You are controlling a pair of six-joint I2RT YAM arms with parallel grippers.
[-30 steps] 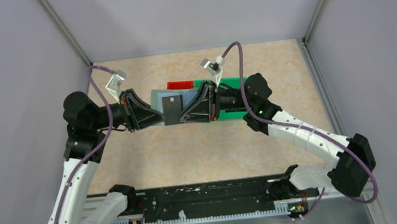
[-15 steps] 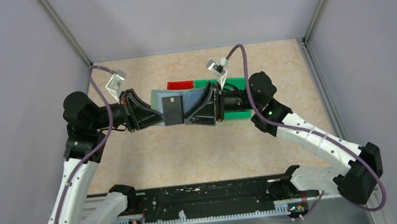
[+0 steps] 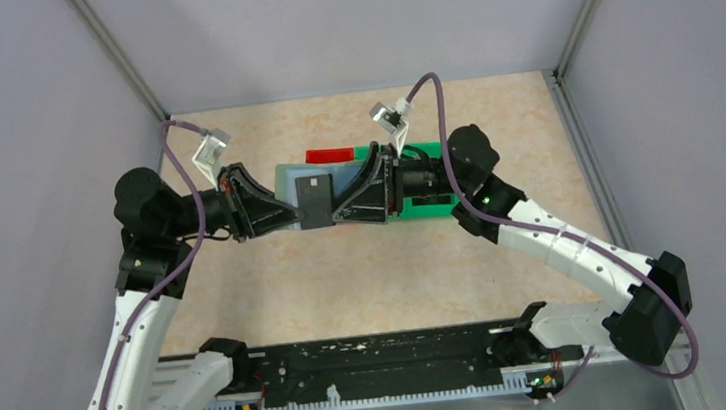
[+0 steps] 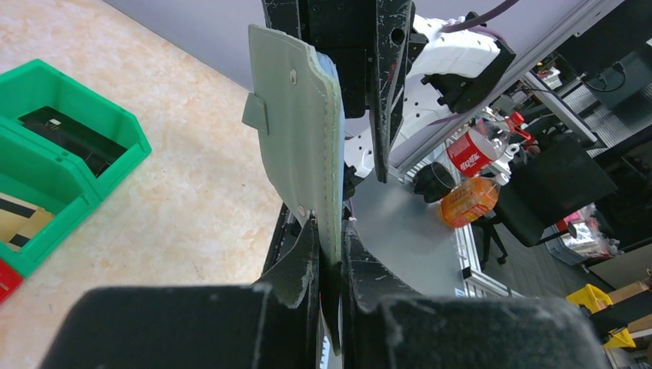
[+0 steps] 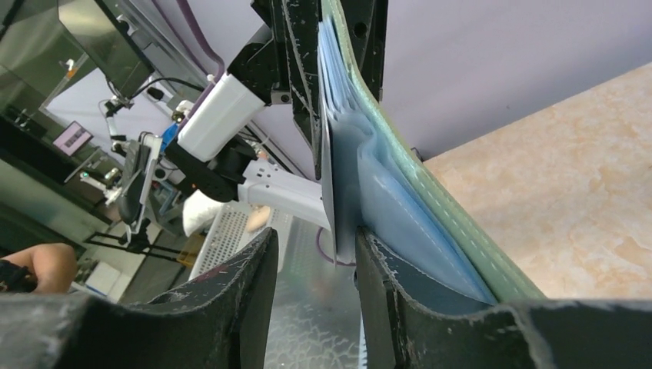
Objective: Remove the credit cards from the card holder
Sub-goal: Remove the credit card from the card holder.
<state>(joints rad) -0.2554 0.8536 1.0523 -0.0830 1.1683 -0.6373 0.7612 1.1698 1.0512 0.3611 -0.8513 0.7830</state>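
Closing, the right gripper still has its jaws apart, so no card is pinched; judged, extraction needs a fresh grip.

Top view: card holder held between the arms, near the red bin and green bin. Dark grey card, flat and rectangular, lies on its inner face. Left gripper at the holder's left edge.

Left wrist view: left jaws clamped on the holder's edge. Holder pale grey-green, soft, stitched rim, small tab, metal stud.

Right wrist view: parted fingers flank the card's thin stiff edge. Blue pockets, glossy and bowed, back it.
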